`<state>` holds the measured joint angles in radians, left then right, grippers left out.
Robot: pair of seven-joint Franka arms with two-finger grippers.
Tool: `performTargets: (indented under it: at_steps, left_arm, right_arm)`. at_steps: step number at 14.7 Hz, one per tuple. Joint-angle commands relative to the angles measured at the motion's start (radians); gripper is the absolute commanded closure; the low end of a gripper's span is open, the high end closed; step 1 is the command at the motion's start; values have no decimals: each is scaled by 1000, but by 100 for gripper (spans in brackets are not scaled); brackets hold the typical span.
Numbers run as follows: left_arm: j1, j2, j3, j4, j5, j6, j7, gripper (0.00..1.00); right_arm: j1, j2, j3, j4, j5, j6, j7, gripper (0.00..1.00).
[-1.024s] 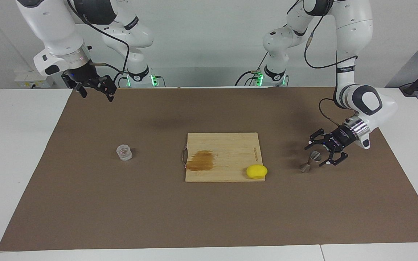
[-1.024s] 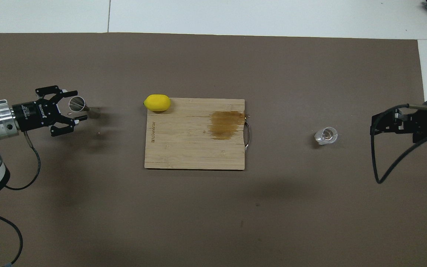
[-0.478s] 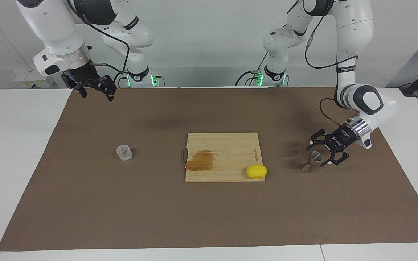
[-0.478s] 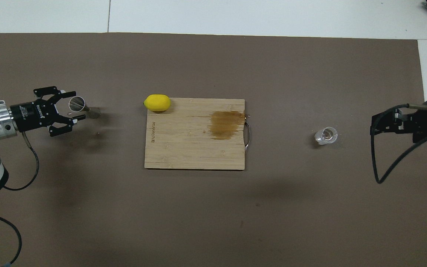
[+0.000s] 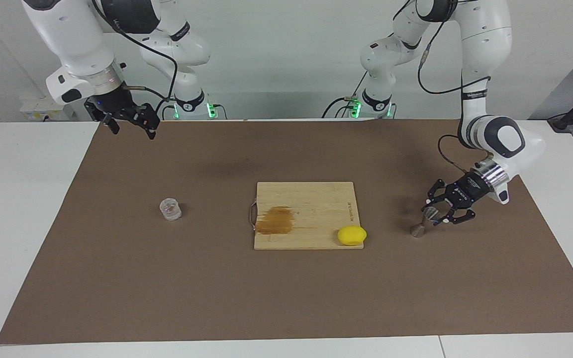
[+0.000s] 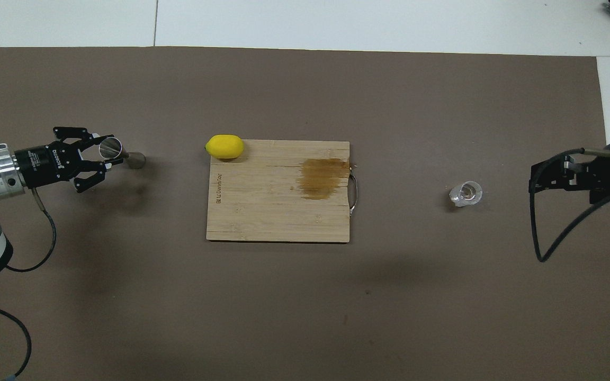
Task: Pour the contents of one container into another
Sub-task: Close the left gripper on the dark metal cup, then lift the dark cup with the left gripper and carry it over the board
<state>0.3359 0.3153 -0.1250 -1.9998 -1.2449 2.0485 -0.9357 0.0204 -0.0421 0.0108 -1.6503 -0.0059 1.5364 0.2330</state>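
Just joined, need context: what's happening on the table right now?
The left gripper has closed on the upper cone of the silver jigger, which stands on the brown mat toward the left arm's end. The clear cup sits untouched toward the right arm's end. The right gripper waits, open, up over the mat's edge by its base. Between them lie a stained cutting board and a lemon at its corner. Nothing has been poured yet.
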Motion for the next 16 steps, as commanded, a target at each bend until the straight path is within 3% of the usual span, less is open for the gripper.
performTargets:
  at_steps: [1,9,13,16]
  left_arm:
    - [-12,-27,2,19,-19,-49,-35,100]
    - [-191,-105,-16,59,-22,-2,-220,100]
    - [-313,-133,-44,64,-80,151,-321,100]
    - [-403,-124,-96,62,-166,347,-350,100]
  right_arm:
    - [0,-7,-2,-5,-8,-4,6,0]
    - [0,-7,-2,-5,-8,-4,6,0]
    - [0,-7,-2,-5,-8,-7,8,0]
    - [0,-7,-2,-5,-8,-7,8,0]
